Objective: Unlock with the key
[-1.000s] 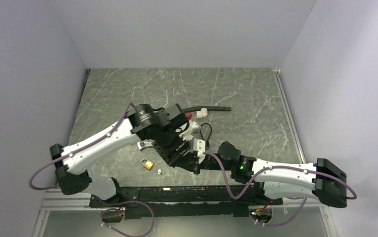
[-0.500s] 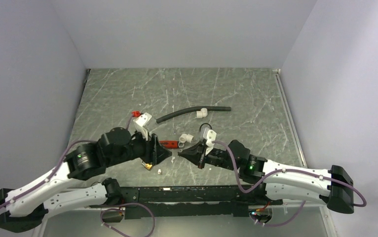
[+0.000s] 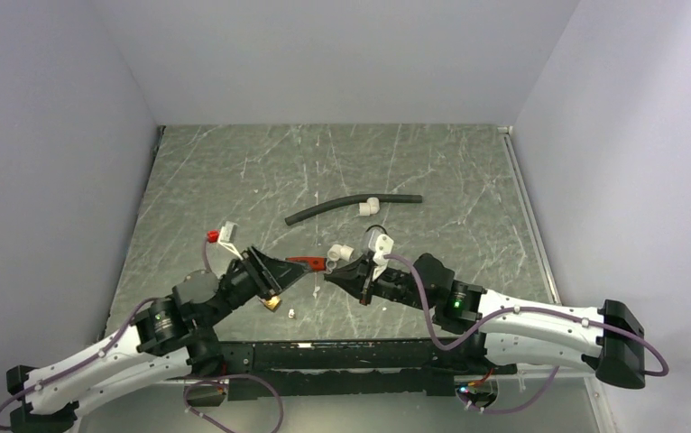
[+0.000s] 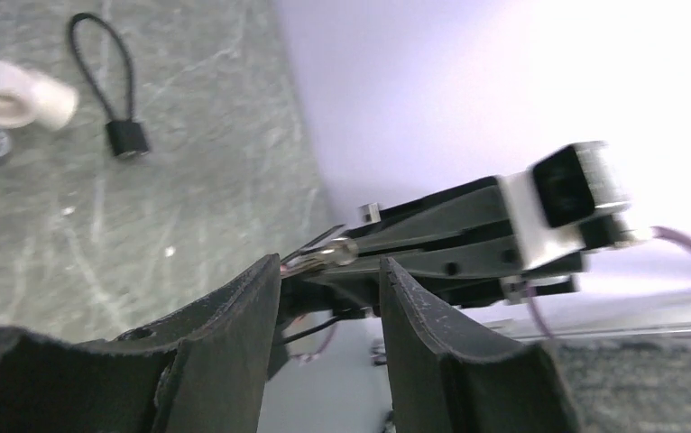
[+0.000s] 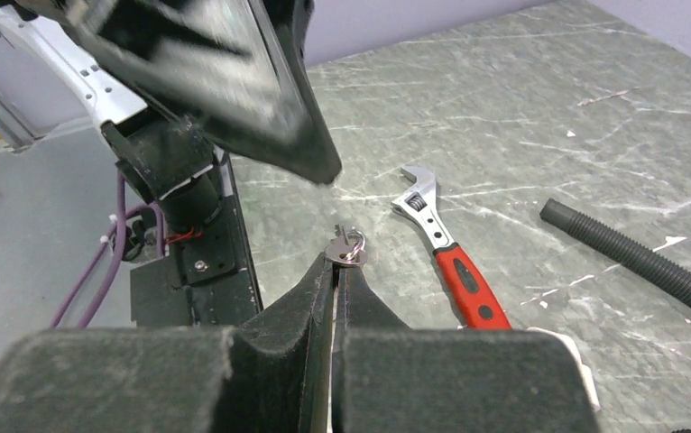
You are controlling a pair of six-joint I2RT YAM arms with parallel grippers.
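Silvery-grey metal glints at the very tip of the right end effector (image 5: 336, 271). The key (image 5: 347, 247), with a small ring through it, is pinched between the closed pads and pokes out just past them. It is held up off the bench (image 5: 522, 108), just to the side of the red-handled wrench (image 5: 447, 260), level with the bare metal stretch between the red grip and the head.

Seen from above, the right end effector reaches in at the wrench's handle end. The left end effector (image 3: 283, 273) faces it from the wrench's head end, so the two tips are near each other over the wrench. The left end effector's two fingers (image 4: 234, 334) stand apart with nothing gripped between them. In its own wrist view the key shows through that gap, close to the fingertips, though I cannot tell whether it touches either one.

On the side of the wrench nearer the arm bases lies a brass padlock (image 3: 272, 303), partly under the left end effector. A white scrap (image 3: 292, 313) lies just beside the padlock. A white elbow fitting (image 3: 340, 252) sits by the wrench's handle end, and a black hose (image 3: 351, 206) lies well beyond the wrench.
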